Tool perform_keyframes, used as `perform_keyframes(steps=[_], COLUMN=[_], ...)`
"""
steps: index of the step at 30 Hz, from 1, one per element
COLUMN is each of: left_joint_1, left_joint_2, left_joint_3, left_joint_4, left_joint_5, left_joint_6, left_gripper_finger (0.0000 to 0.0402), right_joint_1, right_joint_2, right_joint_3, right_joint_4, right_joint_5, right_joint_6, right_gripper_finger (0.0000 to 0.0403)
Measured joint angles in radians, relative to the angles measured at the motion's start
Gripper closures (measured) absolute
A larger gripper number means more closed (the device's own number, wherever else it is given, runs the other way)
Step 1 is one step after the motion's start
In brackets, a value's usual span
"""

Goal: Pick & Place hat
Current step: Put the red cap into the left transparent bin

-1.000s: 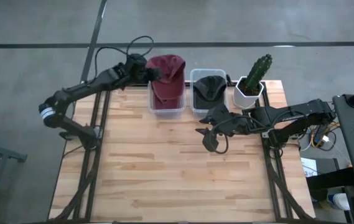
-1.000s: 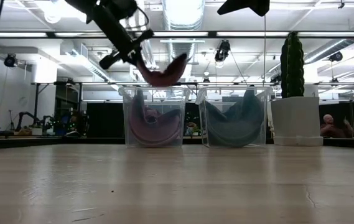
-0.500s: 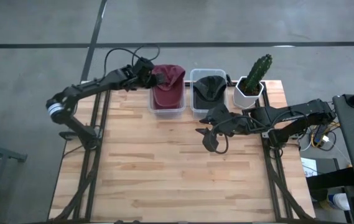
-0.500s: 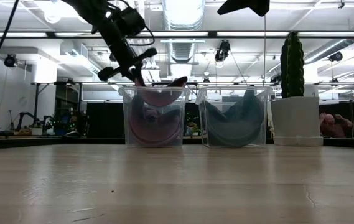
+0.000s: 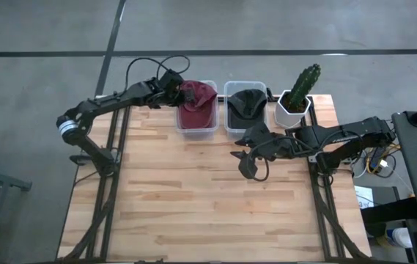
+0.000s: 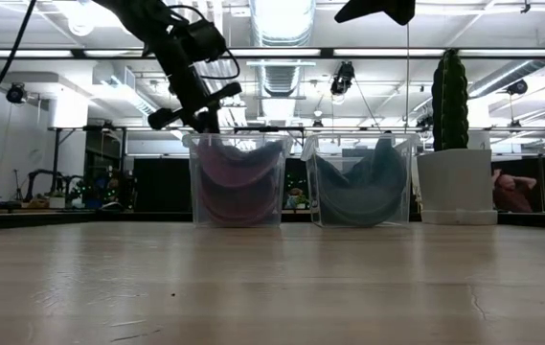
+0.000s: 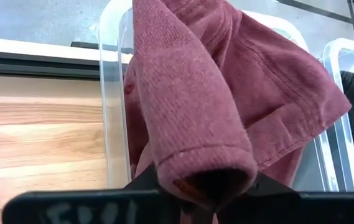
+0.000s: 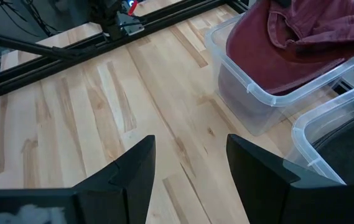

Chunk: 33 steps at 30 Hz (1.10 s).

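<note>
A dark red hat (image 5: 196,104) lies in the left clear bin (image 5: 179,125) at the table's far edge; it also shows in the left wrist view (image 7: 226,106) and the right wrist view (image 8: 295,43). My left gripper (image 5: 176,92) is at the bin's far left corner, shut on the hat. A dark hat (image 5: 247,103) lies in the second clear bin (image 5: 228,126). My right gripper (image 5: 243,160) hangs open and empty over the table's right middle. My left gripper pinches a bunched fold of the red hat's cloth (image 7: 204,165) between its two fingers, coming from the table's left, slanting down. The rest of the hat rests in the bin, spread over its rim on the far side.
A potted cactus in a white pot (image 5: 296,103) stands right of the two bins. The near half of the wooden table (image 5: 193,205) is bare wood. Arm mounts stand at the table's left and right edges.
My left gripper has gone down toward the left bin with the red hat. The hat, which hung above the bin's rim, has sunk into the bin and now rests in it.
</note>
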Motion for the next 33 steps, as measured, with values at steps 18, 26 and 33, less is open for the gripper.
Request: perform_keyframes(steps=[18, 26, 33], left_joint_1=[-0.003, -0.003, -0.003], left_joint_2=[-0.002, -0.003, -0.022], left_joint_3=[-0.012, -0.024, 0.033], left_joint_4=[0.002, -0.008, -0.008], left_joint_5=[0.071, 0.093, 0.084], left_joint_6=[0.08, 0.067, 0.113], left_gripper_finger=[0.0284, 0.0207, 0.0197], right_joint_1=[0.0, 0.0, 0.0], right_joint_2=[0.0, 0.0, 0.0], right_joint_3=[0.0, 0.0, 0.0], right_joint_4=[0.0, 0.001, 0.002], right_joint_5=[0.0, 0.0, -0.001], right_joint_6=[0.0, 0.003, 0.048], right_gripper_finger=[0.0211, 0.0211, 0.0211])
